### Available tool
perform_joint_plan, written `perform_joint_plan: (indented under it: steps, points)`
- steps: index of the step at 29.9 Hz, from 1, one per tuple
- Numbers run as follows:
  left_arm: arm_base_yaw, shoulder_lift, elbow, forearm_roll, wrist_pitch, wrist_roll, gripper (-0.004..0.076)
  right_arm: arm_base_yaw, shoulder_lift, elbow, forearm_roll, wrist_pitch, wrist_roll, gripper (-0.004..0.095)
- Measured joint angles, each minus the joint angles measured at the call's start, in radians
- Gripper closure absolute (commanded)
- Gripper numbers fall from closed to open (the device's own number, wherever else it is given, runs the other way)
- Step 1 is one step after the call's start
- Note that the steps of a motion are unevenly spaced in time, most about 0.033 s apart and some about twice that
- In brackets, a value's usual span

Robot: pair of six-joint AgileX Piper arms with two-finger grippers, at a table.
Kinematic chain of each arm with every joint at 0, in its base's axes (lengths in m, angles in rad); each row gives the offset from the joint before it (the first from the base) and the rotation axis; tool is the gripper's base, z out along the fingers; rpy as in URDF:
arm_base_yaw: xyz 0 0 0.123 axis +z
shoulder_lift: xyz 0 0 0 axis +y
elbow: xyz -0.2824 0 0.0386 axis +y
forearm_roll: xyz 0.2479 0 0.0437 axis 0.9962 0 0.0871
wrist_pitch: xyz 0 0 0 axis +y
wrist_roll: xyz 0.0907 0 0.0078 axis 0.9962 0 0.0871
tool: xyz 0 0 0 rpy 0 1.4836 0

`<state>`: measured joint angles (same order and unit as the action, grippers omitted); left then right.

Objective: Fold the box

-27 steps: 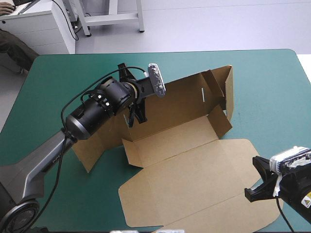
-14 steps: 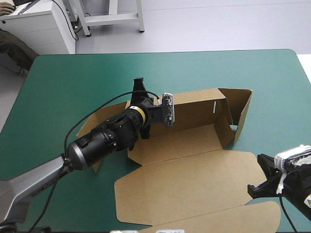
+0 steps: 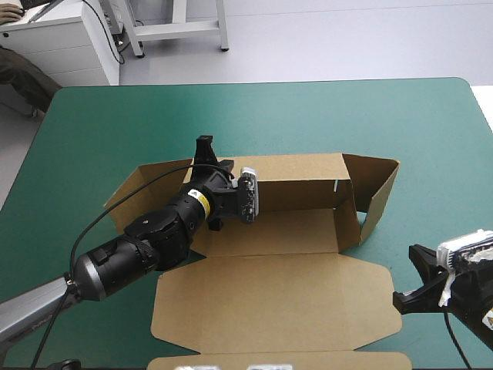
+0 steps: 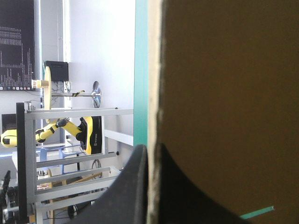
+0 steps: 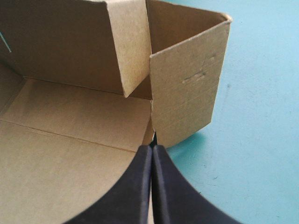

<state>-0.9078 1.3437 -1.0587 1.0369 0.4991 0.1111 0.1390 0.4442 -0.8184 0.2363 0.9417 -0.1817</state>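
Brown box point(image 3: 277, 297), its 12 o'clock wall pinched upright by the left hand point(image 4: 150, 148), awaited side-flap tucking, likely by the right hand point(image 5: 152, 150), which was closed empty.

The black cylindrical left arm point(image 3: 146, 243) has a yellow wrist ring point(image 3: 198, 202), grey lower link point(image 3: 31, 308) and black fingers point(image 4: 126, 196).

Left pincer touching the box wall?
Touching. Left wrist view shows the left pincer shut on the box: one black finger on each side of the raised wall's pale edge, no gap.
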Motion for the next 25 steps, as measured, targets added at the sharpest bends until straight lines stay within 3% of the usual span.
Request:
perform_joint_plan:
  steps: [10, 16, 20, 23, 25]
  points:
    - [0.0, -0.005, 0.094, 0.142, -0.068, -0.027, 0.073, 0.0, 0.0, 0.0, 0.0, 0.001, 0.004, 0.0927]
    - [0.0, -0.011, 0.121, 0.21, -0.083, -0.133, 0.073, 0.0, 0.0, -0.008, 0.0, 0.006, 0.008, 0.0893]
    - [0.0, -0.011, 0.126, 0.267, -0.081, -0.221, 0.073, 0.0, 0.011, -0.059, -0.002, 0.05, 0.024, 0.0642]
    - [0.0, -0.01, 0.126, 0.291, -0.08, -0.25, 0.073, 0.0, 0.042, -0.122, -0.016, 0.082, 0.038, 0.0321]
    - [0.0, -0.009, 0.126, 0.302, -0.074, -0.272, 0.073, 0.0, 0.069, -0.17, -0.032, 0.09, 0.048, 0.0173]
